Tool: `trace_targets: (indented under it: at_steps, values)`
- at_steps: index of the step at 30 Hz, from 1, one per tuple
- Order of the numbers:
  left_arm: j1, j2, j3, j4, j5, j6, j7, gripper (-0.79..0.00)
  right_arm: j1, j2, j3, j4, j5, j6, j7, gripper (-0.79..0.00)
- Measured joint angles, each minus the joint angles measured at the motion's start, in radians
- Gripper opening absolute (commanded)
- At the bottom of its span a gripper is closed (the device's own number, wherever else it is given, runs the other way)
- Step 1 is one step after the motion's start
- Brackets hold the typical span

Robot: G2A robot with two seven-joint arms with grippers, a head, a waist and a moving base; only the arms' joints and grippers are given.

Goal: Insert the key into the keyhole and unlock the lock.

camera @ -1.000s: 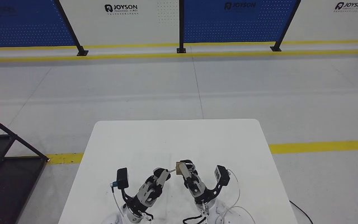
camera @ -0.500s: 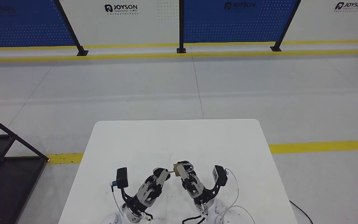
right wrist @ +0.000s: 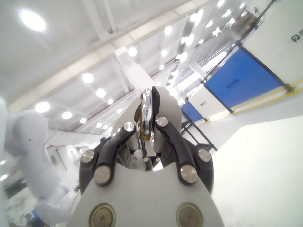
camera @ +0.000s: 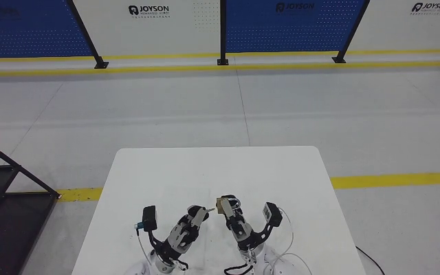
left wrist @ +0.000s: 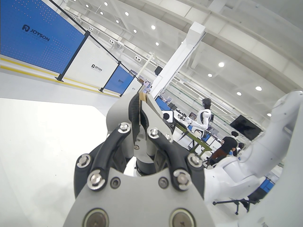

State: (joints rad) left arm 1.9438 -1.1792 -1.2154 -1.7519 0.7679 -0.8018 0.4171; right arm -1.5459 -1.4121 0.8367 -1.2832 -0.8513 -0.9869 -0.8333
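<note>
Low over the white table's (camera: 206,172) near edge, both arms point their grippers up and toward each other. My right gripper (camera: 225,205) is shut on a brass padlock (camera: 220,205). In the right wrist view the padlock's (right wrist: 146,116) silver shackle and brass body sit pinched between the right gripper (right wrist: 149,95) fingers. My left gripper (camera: 202,211) stands just left of the padlock. The left wrist view has the left gripper (left wrist: 142,101) shut on a thin brass-edged key (left wrist: 142,95), of which little shows. I cannot tell whether key and padlock touch.
A black rack (camera: 17,180) stands on the floor off the table's left side. Blue and white barrier panels (camera: 220,27) and yellow floor lines lie beyond the far edge. A white cable (camera: 289,256) trails by the right arm.
The right wrist has shifted slightly. Padlock and key stay close together at the same spot, and both grippers keep their hold.
</note>
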Motion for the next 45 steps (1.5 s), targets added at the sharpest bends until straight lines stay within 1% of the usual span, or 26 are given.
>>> trace_targets:
  at_steps: [9,12,15,20,26,34,45]
  values:
    - [-0.001,0.0,0.001,-0.001,-0.003,0.003,-0.002,-0.785,0.0,0.0,0.0,0.0,-0.001,0.0,0.0,-0.785]
    - [-0.012,-0.003,0.012,-0.005,-0.05,0.019,-0.013,-0.785,0.0,0.0,0.0,0.0,-0.001,0.0,0.0,-0.785]
    - [-0.022,-0.003,0.015,0.003,-0.1,0.005,-0.029,-0.785,0.0,0.0,0.0,0.0,-0.001,0.0,0.0,-0.785]
    - [-0.035,-0.003,0.021,0.011,-0.116,0.01,-0.069,-0.785,0.0,0.0,0.0,0.0,-0.001,0.0,0.0,-0.785]
    - [-0.043,-0.004,0.031,0.017,-0.136,-0.007,-0.08,-0.785,0.0,0.0,0.0,0.0,-0.001,0.0,0.0,-0.785]
    - [-0.046,0.0,0.023,0.031,-0.187,-0.055,-0.116,-0.785,0.0,0.0,0.0,0.0,-0.001,0.0,0.0,-0.785]
    - [-0.051,-0.001,0.025,0.03,-0.209,-0.044,-0.146,-0.785,0.0,0.0,0.0,0.0,-0.001,0.0,0.0,-0.785]
